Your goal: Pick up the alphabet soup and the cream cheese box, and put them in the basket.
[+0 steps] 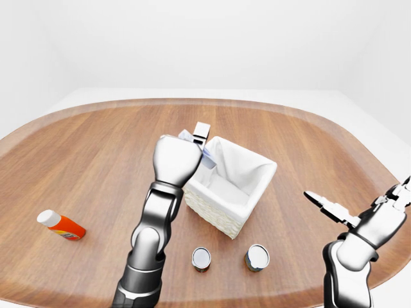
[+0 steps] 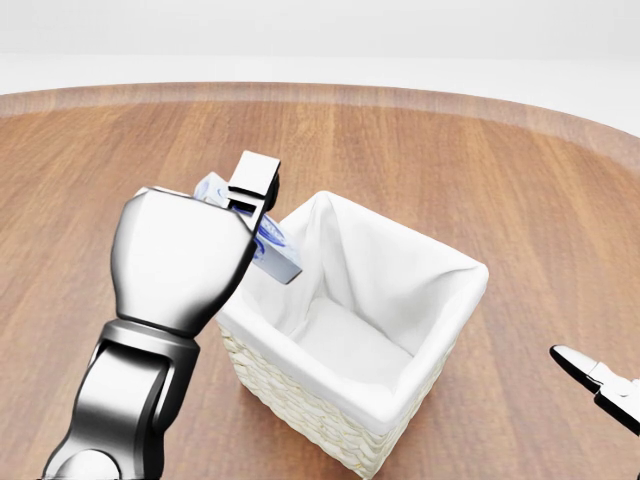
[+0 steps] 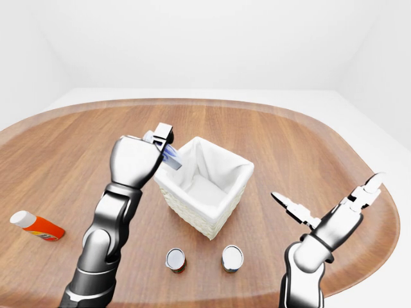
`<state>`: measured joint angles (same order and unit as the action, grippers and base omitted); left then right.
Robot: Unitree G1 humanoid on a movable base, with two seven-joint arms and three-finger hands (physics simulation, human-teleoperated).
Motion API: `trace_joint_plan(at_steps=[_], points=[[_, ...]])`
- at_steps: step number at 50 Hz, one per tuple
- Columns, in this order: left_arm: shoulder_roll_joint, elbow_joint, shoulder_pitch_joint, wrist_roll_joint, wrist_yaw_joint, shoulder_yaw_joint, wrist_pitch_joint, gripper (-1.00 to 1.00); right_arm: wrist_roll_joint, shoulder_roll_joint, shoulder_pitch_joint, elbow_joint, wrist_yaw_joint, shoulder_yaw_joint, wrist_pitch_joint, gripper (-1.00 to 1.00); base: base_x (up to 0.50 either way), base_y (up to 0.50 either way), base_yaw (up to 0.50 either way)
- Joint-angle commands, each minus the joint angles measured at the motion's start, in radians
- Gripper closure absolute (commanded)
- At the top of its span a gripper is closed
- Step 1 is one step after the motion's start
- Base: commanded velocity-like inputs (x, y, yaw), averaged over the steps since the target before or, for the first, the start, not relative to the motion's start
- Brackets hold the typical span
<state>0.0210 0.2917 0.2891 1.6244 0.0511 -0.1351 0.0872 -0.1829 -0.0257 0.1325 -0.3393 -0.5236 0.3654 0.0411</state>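
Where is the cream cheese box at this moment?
In the head view the cream cheese box is held in the left hand, raised off the table at the left rim of the basket.

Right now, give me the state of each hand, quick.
Left hand: fingers closed on the cream cheese box, at the basket rim.
Right hand: fingers open, holding nothing.

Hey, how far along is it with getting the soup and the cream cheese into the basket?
Nothing is in the basket yet; its liner shows empty. The left hand holds the cream cheese box over the basket's left rim, not released. Two cans stand on the table below the basket, untouched. The right hand is open and empty.
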Motion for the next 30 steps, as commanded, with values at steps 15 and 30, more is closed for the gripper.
trace_joint_plan(at_steps=[15,30], points=[[-0.117,-0.327,0.266,0.184,0.029,-0.09,0.0,1.0,0.017,0.001,-0.002,0.0,0.0,0.005,-0.003,-1.0,0.0,0.0,0.0],[-0.125,-0.676,0.398,0.245,-0.09,-0.084,-0.012,1.0,0.022,0.003,-0.004,0.004,0.0,0.007,-0.004,-1.0,0.0,0.0,0.0]])
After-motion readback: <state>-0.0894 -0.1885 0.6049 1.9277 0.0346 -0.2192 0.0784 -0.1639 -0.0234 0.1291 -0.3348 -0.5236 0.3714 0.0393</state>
